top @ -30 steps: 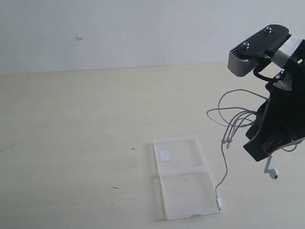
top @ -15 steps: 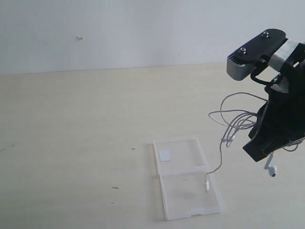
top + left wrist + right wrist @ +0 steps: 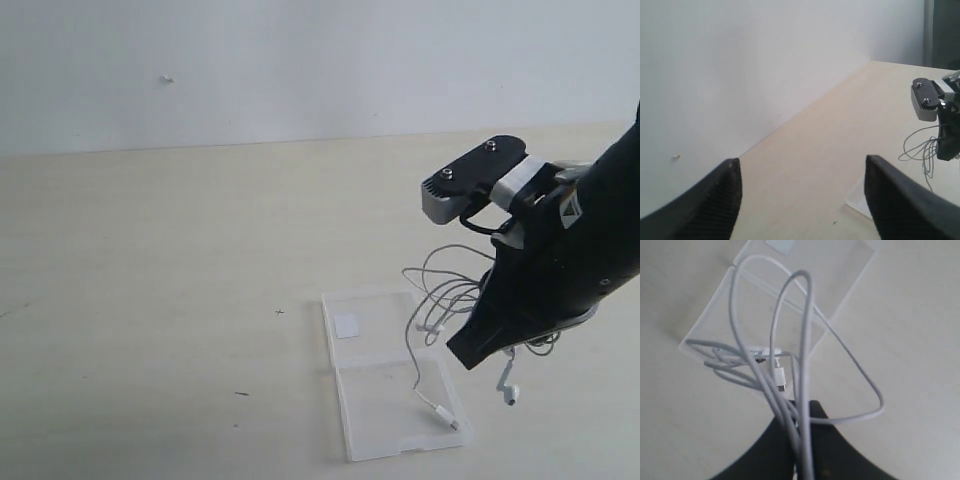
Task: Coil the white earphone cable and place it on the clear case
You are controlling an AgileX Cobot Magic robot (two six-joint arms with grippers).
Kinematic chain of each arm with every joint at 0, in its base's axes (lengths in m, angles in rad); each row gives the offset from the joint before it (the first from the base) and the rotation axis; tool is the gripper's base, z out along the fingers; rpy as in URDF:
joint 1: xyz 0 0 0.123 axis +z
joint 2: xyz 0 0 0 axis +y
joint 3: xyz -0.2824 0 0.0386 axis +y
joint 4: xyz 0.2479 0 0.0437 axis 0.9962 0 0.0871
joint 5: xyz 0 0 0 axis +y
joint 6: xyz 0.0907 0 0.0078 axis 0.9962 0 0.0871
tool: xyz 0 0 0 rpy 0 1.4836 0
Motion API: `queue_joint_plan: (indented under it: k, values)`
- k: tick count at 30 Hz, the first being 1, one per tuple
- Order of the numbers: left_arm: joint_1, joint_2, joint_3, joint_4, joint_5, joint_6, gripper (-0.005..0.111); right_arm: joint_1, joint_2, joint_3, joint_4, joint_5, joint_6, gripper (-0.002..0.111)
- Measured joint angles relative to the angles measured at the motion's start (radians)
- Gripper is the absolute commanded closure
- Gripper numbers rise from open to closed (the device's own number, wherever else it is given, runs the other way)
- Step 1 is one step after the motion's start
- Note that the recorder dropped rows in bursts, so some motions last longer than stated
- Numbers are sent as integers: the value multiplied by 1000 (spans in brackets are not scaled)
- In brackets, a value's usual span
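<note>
Across the pale table [image 3: 150, 300] the right claw [image 3: 478, 345], clamped on the white earphone cable [image 3: 792, 415], has swung in to the clear case [image 3: 375, 410], plug now lying on it, loops dangling beside; left claw [image 3: 800, 200] waits, jaws apart.

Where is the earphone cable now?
Exterior view, right side: the white earphone cable hangs from the right gripper over the right edge of the clear case, its plug end on the half without the sticker.
</note>
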Motion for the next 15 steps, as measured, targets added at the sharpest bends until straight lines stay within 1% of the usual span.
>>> queue_joint_plan:
  k: [15]
  values:
    - [0, 0, 0, 0, 0, 0, 40, 2, 126, 0, 206, -86, -136, 108]
